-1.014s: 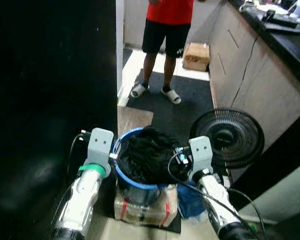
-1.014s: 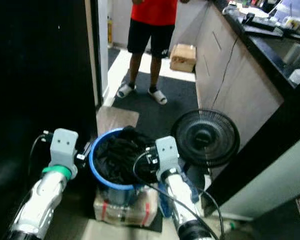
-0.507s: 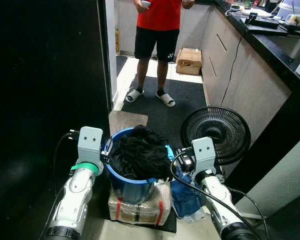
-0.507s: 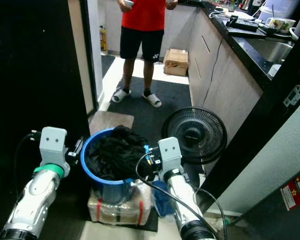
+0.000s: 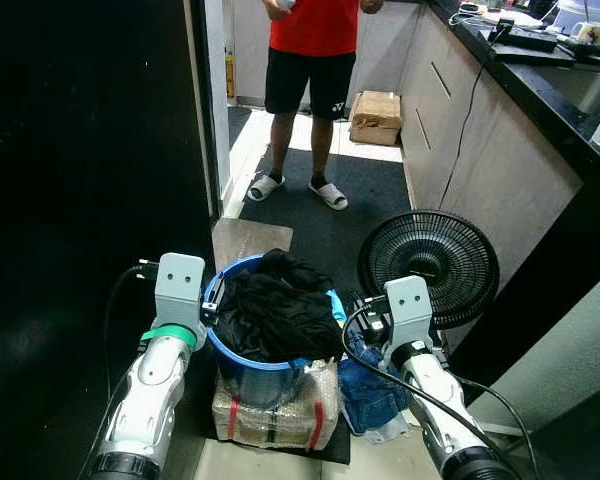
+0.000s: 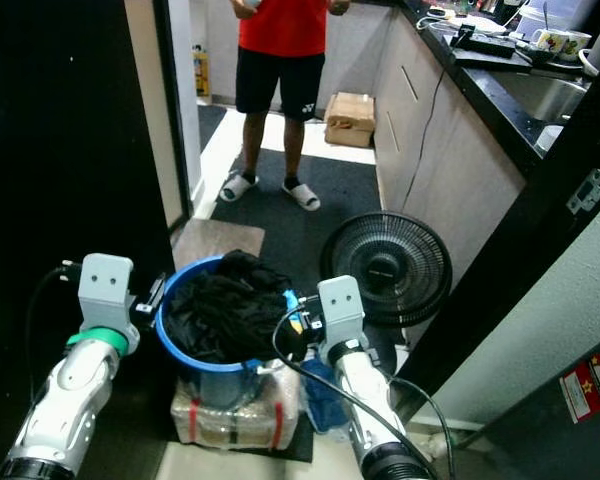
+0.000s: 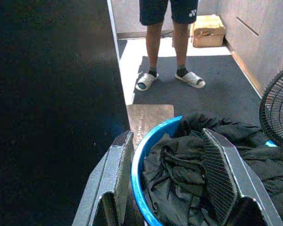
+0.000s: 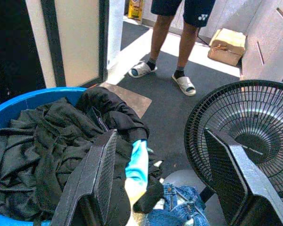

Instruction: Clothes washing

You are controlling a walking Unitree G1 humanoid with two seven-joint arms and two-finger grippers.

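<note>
Left wrist view puts your left gripper (image 7: 167, 179) with its fingers spread apart, straddling the near-left rim of the blue basin (image 7: 148, 146), one finger outside the wall and one over the black clothes (image 7: 198, 160). Your right gripper (image 8: 158, 176) is also spread wide, just outside the basin's right rim (image 8: 137, 162) just beside the black fan (image 8: 245, 122). From your head cameras, the basin (image 5: 230, 350), heaped with the dark laundry (image 5: 275, 310), sits on a wrapped box (image 5: 275, 410), with denim (image 5: 370, 390) crumpled at its right. Far off, a person (image 5: 305, 60) in a red shirt and slippers stands on the dark mat (image 5: 370, 190).
</note>
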